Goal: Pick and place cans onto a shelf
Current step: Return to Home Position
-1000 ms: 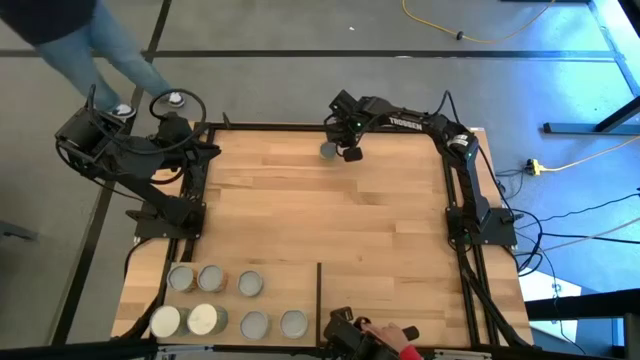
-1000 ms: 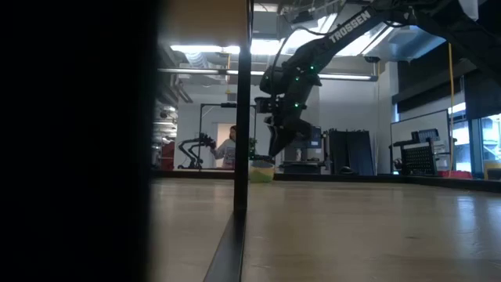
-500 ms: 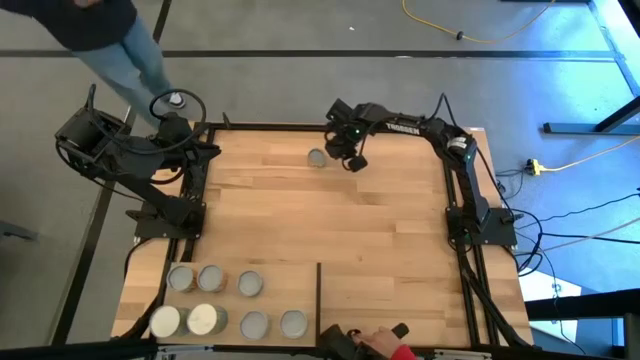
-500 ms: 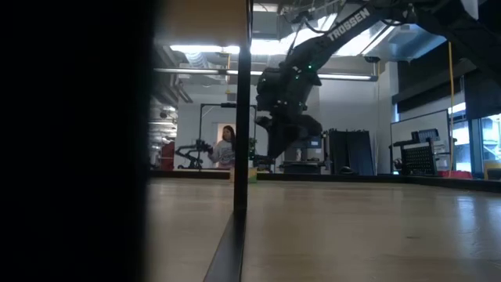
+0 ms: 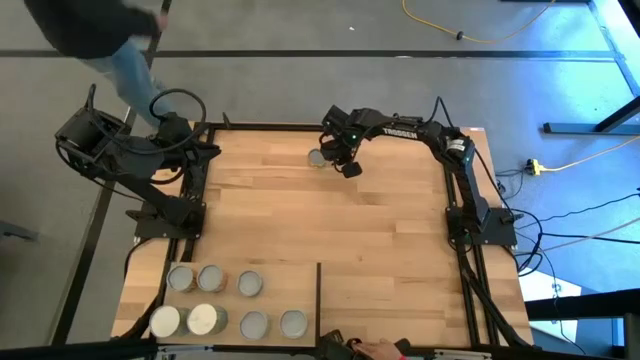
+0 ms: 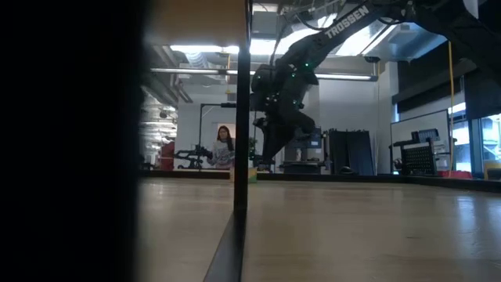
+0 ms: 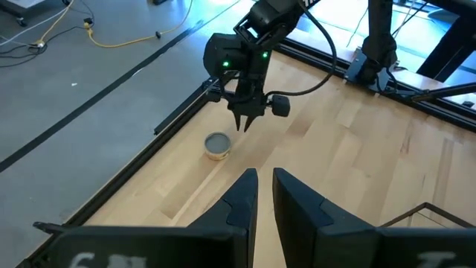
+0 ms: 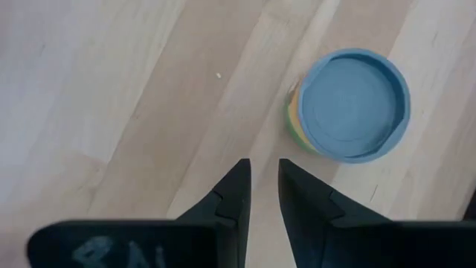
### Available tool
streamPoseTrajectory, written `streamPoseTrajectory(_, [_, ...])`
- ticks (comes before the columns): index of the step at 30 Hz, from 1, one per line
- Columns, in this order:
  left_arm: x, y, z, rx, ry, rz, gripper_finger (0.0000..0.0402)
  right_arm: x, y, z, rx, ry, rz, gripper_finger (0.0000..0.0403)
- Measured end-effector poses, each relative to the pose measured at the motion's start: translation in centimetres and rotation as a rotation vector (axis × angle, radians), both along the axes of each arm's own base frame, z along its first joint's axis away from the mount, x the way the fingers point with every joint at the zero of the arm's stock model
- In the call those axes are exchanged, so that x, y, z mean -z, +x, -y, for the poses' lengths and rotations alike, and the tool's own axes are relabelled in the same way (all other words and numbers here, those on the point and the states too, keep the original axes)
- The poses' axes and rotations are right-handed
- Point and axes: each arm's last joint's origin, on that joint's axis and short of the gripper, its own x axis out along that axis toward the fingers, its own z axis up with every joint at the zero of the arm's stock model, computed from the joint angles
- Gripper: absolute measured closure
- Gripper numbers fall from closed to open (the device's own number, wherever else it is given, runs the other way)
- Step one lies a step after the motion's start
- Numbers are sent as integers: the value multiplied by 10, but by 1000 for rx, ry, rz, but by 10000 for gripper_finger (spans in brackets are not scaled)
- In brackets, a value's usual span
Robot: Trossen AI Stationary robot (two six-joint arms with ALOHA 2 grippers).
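mostly done, i judge: on the planked butcher-block tabletop (image 5: 330, 220) the flat pale plywood shelf (image 5: 290, 287) with its thin black upright edge holds seven small round metal cans (image 5: 249, 283). the left gripper (image 7: 265, 195) waits at the far left corner and the right gripper (image 7: 244, 125) hangs by the far edge, the left shut on nothing and the right part open and empty. one small grey-topped can (image 5: 316, 158) with a yellow-green side stands on bare planks just beside the right gripper, well apart from the shelf, and is left to place.
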Motion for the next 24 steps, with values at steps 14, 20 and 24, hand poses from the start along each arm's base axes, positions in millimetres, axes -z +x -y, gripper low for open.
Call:
streamPoseTrajectory(14, [0,0,0,0,0,0,365,-44,-16,37,411,377,70,331])
streamPoseTrajectory(20, [0,0,0,0,0,0,365,-46,-28,61,662,469,88,331])
streamPoseTrajectory(24, [0,0,0,0,0,0,365,-27,-31,70,673,644,66,331])
